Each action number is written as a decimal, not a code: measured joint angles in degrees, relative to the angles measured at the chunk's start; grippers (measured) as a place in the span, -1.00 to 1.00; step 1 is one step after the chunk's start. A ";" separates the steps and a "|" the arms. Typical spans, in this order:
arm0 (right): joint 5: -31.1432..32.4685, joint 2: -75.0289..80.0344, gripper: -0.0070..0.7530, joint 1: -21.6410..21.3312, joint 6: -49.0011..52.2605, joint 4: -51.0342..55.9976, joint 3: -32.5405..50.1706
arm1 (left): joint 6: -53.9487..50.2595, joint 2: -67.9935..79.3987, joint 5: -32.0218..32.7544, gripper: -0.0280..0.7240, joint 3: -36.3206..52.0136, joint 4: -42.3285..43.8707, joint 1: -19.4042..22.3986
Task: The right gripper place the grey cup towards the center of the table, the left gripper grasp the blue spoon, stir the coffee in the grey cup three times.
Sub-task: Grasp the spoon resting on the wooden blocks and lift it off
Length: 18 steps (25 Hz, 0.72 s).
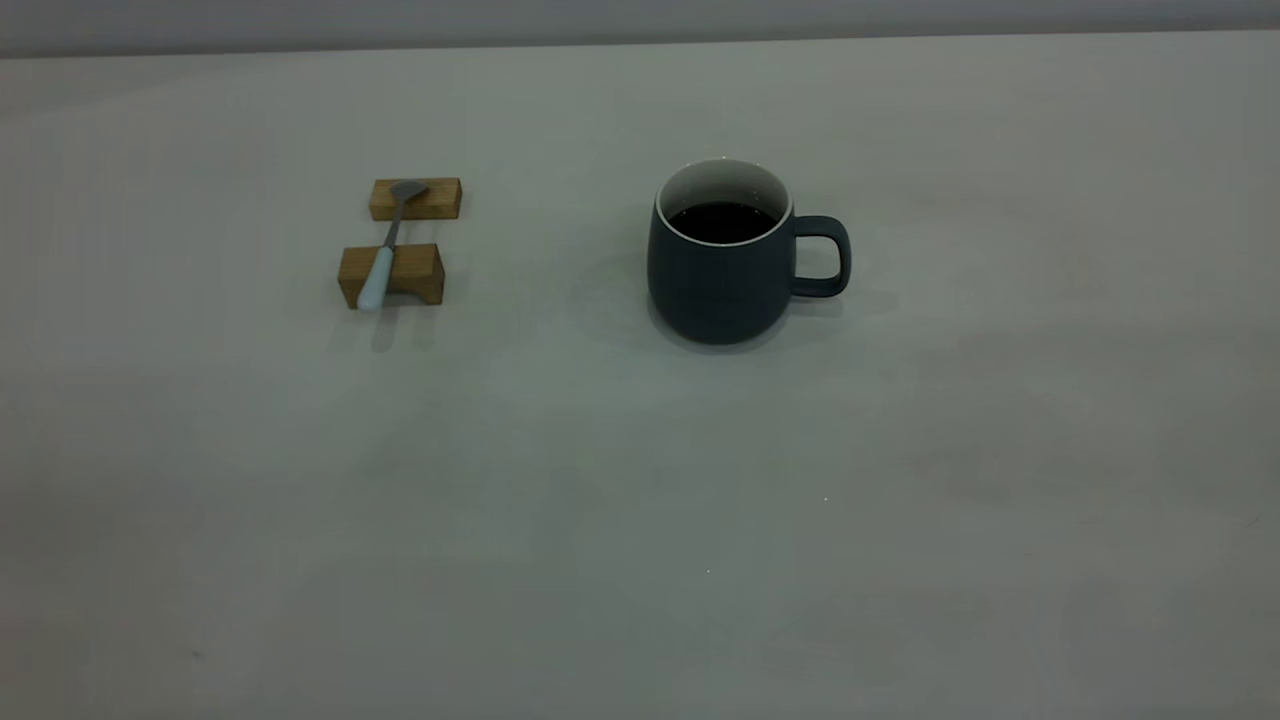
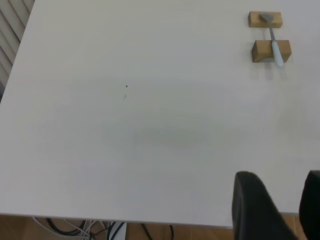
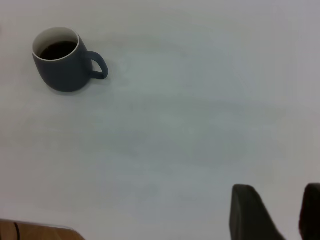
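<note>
The grey cup stands upright right of the table's middle, its handle pointing right, with dark coffee inside; it also shows in the right wrist view. The blue spoon lies across two brown wooden blocks at the left, its pale handle toward the front; the left wrist view shows the spoon far off. Neither arm appears in the exterior view. My left gripper hangs open over the table's edge, holding nothing. My right gripper is open too, far from the cup.
The pale table spreads wide around both objects. In the left wrist view the table's edge shows, with cables and a wooden floor below it.
</note>
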 joint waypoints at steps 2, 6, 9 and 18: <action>0.00 0.00 -0.34 0.00 0.00 0.00 0.00 | 0.00 0.00 0.00 -0.11 0.00 0.00 0.00; 0.00 0.00 -0.42 0.00 0.00 0.00 0.00 | -2.62 0.00 0.00 -0.10 0.00 0.00 0.00; 0.00 0.00 -0.42 0.00 0.00 0.00 0.00 | -3.98 1.63 -0.58 -0.02 -0.62 0.00 0.00; 0.00 0.00 -0.41 0.00 0.00 0.00 0.00 | -1.14 34.40 -16.42 0.68 -9.30 1.13 0.00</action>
